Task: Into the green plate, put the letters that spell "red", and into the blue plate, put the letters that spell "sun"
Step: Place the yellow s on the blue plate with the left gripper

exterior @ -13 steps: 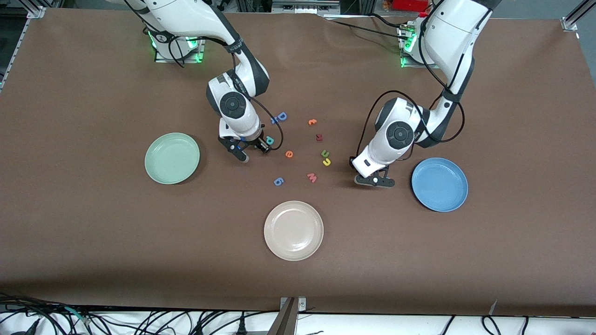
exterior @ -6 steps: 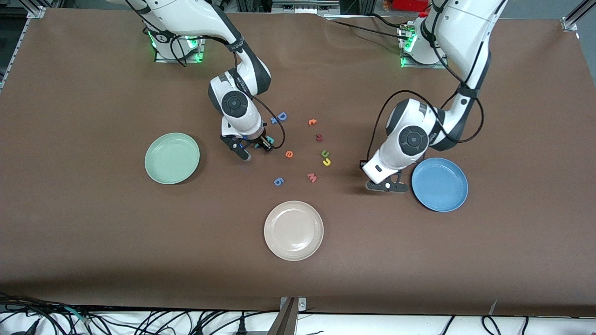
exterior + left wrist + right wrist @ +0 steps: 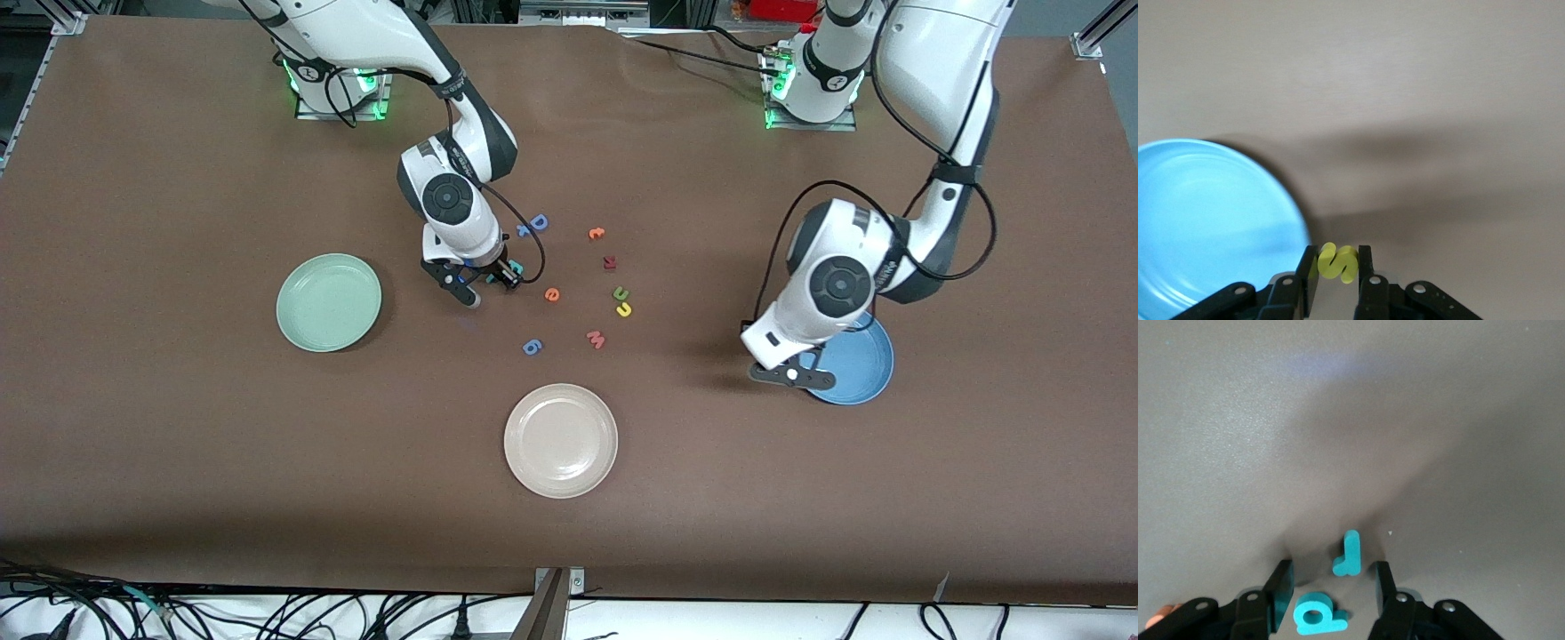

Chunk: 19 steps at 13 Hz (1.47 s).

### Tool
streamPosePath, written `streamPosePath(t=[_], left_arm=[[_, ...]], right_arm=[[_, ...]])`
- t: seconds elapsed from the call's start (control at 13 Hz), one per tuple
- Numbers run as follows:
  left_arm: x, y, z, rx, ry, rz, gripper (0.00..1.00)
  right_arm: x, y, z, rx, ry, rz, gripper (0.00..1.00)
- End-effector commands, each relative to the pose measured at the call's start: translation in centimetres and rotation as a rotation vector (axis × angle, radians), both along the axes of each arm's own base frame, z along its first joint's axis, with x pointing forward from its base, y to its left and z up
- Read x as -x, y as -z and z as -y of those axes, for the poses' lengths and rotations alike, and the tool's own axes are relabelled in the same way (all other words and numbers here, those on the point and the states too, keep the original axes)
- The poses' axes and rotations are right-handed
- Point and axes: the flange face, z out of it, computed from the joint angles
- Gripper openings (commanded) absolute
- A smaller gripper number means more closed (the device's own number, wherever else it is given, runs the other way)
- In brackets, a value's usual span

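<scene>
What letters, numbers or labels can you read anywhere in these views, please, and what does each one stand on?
"D": blue foam letter on the table.
"e": orange foam letter on the table.
"w": pink foam letter on the table.
"s": yellow foam letter held in the left gripper.
"6": blue foam piece on the table.
No printed labels or brand names are readable.

Brown matte table (image 3: pixel 178 462) filling the view, aluminium frame corners (image 3: pixel 1089 40) showing at its top edge, black cables (image 3: pixel 267 613) lying tangled along a white strip below, soft shadows falling across the cloth
</scene>
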Motion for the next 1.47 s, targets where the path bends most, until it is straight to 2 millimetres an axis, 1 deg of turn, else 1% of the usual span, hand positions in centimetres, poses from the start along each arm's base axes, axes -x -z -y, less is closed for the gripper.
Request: streamPosePath(t=[0.0, 0.08, 0.23, 0.39, 0.46, 0.54, 0.62, 0.77, 0.93, 1.0, 1.23, 1.31, 1.39], left_arm=[[-1.1, 0.5, -5.4, 0.003, 0.081, -0.024, 0.21], [-1.1, 1.4, -6.2, 0.007, 0.09, -0.035, 0.22], [-1.0, 3.2, -6.4, 0.008, 0.09, -0.045, 0.25], [-0.9, 4.7, -7.0, 0.01, 0.083, -0.059, 0.25], [-0.9, 5.1, -7.1, 0.012, 0.082, -0.056, 0.28], [-0.9, 5.3, -7.1, 0.013, 0.081, -0.059, 0.48], [-0.9, 5.3, -7.0, 0.012, 0.078, -0.057, 0.99], [-0.9, 5.1, -6.9, 0.012, 0.077, -0.06, 1.0], [-1.0, 4.2, -6.1, 0.011, 0.082, -0.052, 1.0], [-1.2, 3.0, -5.8, 0.014, 0.085, -0.033, 1.0], [-0.6, 0.2, -2.0, 0.043, 0.12, -0.017, 1.0], [-0.4, 0.0, -0.8, 0.049, 0.098, -0.013, 1.0], [-0.1, -0.1, 0.5, 0.054, 0.068, -0.011, 1.0]], right_arm=[[0.1, -1.0, 0.1, 0.002, -0.029, 0.006, 0.58], [0.0, -1.1, 0.1, 0.004, -0.033, 0.01, 0.58], [-0.2, -1.0, 0.6, 0.033, -0.054, 0.008, 0.58], [-0.4, -1.1, 1.0, 0.04, -0.055, 0.009, 0.58], [-0.6, -0.9, 1.3, 0.05, -0.062, 0.013, 0.58], [-0.7, -0.7, 1.5, 0.057, -0.063, 0.014, 0.58], [-0.7, -0.7, 1.5, 0.057, -0.063, 0.014, 0.58], [-0.7, -0.7, 1.5, 0.056, -0.057, 0.013, 0.56], [-0.6, -0.8, 1.3, 0.055, -0.049, 0.013, 0.56], [-0.5, -0.7, 1.2, 0.055, -0.05, 0.012, 0.56], [-0.5, -0.8, 1.2, 0.053, -0.042, 0.012, 0.55], [-0.5, -0.7, 1.2, 0.054, -0.045, 0.01, 0.48], [-0.5, -0.6, 1.2, 0.053, -0.043, 0.01, 0.42]])
